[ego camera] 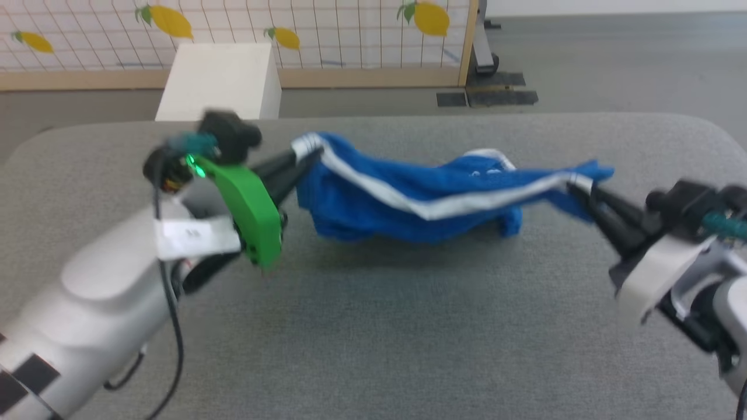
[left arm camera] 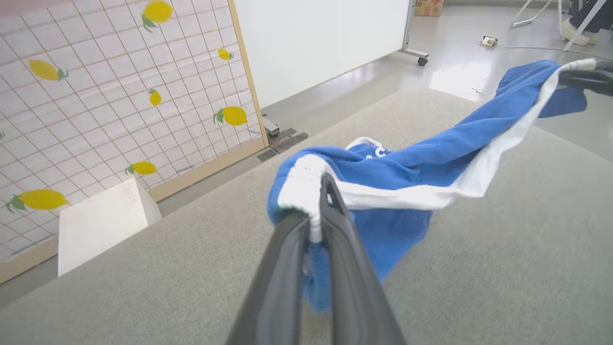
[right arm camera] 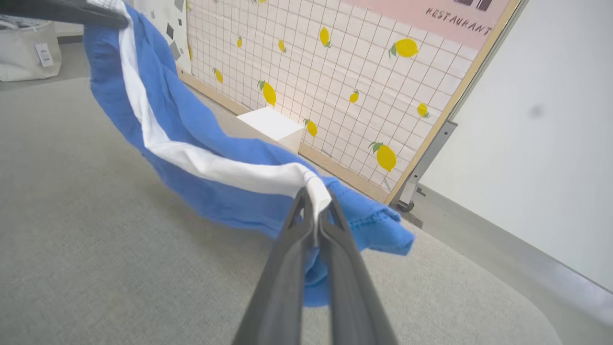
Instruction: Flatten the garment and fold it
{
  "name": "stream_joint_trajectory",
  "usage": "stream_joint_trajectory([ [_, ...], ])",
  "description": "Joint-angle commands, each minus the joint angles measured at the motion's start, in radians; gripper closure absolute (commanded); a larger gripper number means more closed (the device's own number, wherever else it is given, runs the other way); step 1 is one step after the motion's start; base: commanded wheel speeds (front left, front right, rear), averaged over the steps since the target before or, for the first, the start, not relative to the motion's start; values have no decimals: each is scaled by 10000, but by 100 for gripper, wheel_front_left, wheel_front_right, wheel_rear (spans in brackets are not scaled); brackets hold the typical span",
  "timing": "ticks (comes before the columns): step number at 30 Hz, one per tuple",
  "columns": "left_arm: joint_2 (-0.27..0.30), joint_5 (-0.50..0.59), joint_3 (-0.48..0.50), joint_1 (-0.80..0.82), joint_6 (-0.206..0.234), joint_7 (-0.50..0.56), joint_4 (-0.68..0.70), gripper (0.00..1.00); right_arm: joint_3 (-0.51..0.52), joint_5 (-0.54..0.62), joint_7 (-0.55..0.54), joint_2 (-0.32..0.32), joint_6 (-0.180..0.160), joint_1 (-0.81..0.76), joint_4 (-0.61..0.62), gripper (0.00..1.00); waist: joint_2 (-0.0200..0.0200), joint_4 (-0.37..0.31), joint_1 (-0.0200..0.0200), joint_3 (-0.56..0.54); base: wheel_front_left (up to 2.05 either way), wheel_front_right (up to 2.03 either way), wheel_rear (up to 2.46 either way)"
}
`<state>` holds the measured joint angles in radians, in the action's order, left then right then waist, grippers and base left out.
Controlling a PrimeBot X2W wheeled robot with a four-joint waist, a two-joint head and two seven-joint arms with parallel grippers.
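Note:
The garment (ego camera: 420, 198), bright blue shorts with a white side stripe, hangs stretched between my two grippers above the grey table (ego camera: 373, 326); its middle sags but hangs clear of the surface. My left gripper (ego camera: 303, 158) is shut on the white-trimmed end at the left. In the left wrist view the left gripper (left arm camera: 318, 196) pinches that bunched white edge of the garment (left arm camera: 412, 172). My right gripper (ego camera: 578, 185) is shut on the stripe's other end. In the right wrist view the right gripper (right arm camera: 313, 201) clamps white trim, and the garment (right arm camera: 201, 158) runs up to the other gripper's fingers (right arm camera: 72, 12).
A white box (ego camera: 219, 79) stands on the floor behind the table's far left edge, before a lemon-patterned grid screen (ego camera: 233, 29). A white panel on casters (left arm camera: 325, 38) stands beside the screen. The table's rounded far-right corner (ego camera: 706, 131) lies close to my right arm.

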<state>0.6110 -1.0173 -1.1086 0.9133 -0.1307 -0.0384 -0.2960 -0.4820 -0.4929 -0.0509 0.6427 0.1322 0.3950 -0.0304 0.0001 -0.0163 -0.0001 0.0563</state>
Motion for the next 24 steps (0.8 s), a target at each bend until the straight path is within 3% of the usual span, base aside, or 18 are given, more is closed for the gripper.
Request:
stream_joint_trajectory([
  [1,119,-118,224,335,0,-163,28,100,234,12,169,-194,-15,366,49,100,-1,90,1,-177,0,0,0],
  [6,157,-113,902,1224,89,-604,-166,100,830,-38,467,-670,-15,1607,-304,100,-1,131,1,-70,0,0,0],
  [13,-480,574,1115,2880,131,-791,-915,100,966,-313,612,-1209,-15,3840,-1209,100,-1,408,1,735,0,0,0],
  [24,-1299,1148,2067,5789,248,-1706,-3155,100,1266,-72,610,-1782,-15,8162,-3759,100,-1,661,1,3258,0,0,0],
])
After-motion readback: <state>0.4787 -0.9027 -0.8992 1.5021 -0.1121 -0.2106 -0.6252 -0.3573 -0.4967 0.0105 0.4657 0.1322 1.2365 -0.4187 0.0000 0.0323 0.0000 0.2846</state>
